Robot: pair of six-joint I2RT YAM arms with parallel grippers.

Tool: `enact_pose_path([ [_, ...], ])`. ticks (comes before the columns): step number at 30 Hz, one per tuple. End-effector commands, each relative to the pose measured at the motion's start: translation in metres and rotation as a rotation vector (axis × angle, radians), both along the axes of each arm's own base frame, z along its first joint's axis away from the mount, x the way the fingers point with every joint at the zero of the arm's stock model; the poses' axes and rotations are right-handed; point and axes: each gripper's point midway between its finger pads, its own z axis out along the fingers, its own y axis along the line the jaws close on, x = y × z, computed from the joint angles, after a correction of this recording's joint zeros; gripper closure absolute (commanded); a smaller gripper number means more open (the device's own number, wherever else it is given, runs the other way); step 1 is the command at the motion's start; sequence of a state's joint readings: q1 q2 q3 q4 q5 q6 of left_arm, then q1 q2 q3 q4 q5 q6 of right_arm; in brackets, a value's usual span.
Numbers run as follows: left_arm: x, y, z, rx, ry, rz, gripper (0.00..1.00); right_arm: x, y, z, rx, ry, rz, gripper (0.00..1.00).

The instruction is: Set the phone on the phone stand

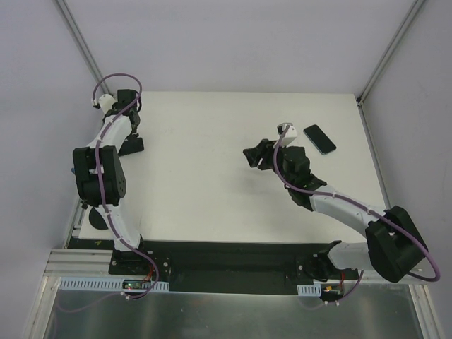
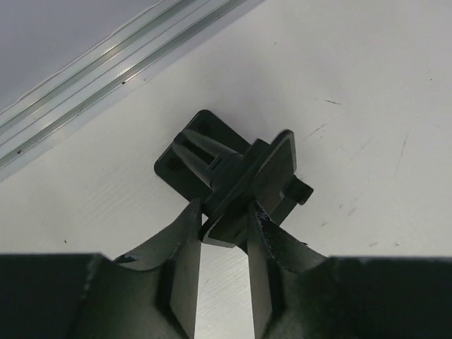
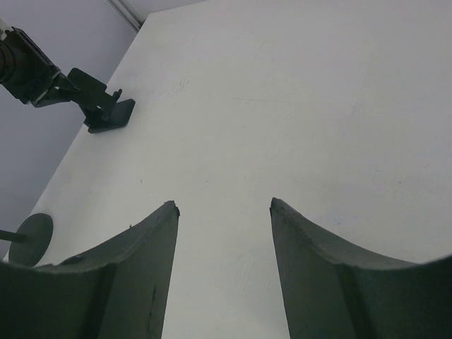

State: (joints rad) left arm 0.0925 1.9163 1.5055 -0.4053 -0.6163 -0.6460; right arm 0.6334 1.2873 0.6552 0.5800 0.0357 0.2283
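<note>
The phone (image 1: 320,138) lies flat at the far right of the white table (image 1: 212,198), glossy black. My right gripper (image 1: 253,157) is open and empty to its left, pointing away from it; in the right wrist view (image 3: 224,205) only bare table shows between the fingers. The phone stand (image 1: 92,221) stands by the table's left edge beside my left arm; its disc base and stem show in the right wrist view (image 3: 32,236). My left gripper (image 1: 132,138) is at the far left, shut (image 2: 224,212) on a blocky black piece (image 2: 185,159) with a flat square base.
The black piece (image 3: 109,113) rests on the table near the far left edge, by a metal frame rail (image 2: 106,70). Grey walls enclose the table on the left, back and right.
</note>
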Motion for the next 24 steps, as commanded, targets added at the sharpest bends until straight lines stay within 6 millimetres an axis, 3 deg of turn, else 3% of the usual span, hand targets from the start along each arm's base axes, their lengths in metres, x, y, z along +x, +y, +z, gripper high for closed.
enact_pose_path([
  [1,-0.016,-0.009,0.005,-0.058,-0.028,0.045,0.82,0.008,0.01,0.038,0.078,-0.075,0.02,0.43],
  [2,-0.016,-0.012,0.008,-0.06,-0.035,0.037,0.95,0.008,0.011,0.037,0.074,-0.075,0.022,0.43],
  [3,-0.016,-0.015,0.01,-0.054,-0.036,0.026,1.0,0.009,0.01,0.037,0.075,-0.074,0.02,0.43],
  [6,-0.018,-0.031,0.024,0.002,-0.048,-0.004,1.0,0.011,0.012,0.035,0.068,-0.069,0.02,0.43],
  [10,-0.043,-0.053,0.036,0.065,-0.068,0.051,1.0,0.009,0.023,0.032,0.051,-0.061,0.082,0.46],
  [11,-0.051,-0.068,0.04,0.061,-0.075,0.039,1.0,0.008,0.026,0.032,0.049,-0.061,0.097,0.49],
  [15,-0.087,-0.101,0.02,-0.084,-0.113,0.158,1.0,0.007,0.042,0.027,0.026,-0.061,0.18,0.53],
  [18,-0.12,-0.116,0.001,-0.176,-0.113,0.258,1.0,0.005,0.048,0.027,-0.004,-0.087,0.209,0.53],
  [24,-0.155,-0.131,0.001,-0.167,-0.121,0.265,1.0,-0.01,0.074,0.028,-0.046,-0.164,0.329,0.48],
])
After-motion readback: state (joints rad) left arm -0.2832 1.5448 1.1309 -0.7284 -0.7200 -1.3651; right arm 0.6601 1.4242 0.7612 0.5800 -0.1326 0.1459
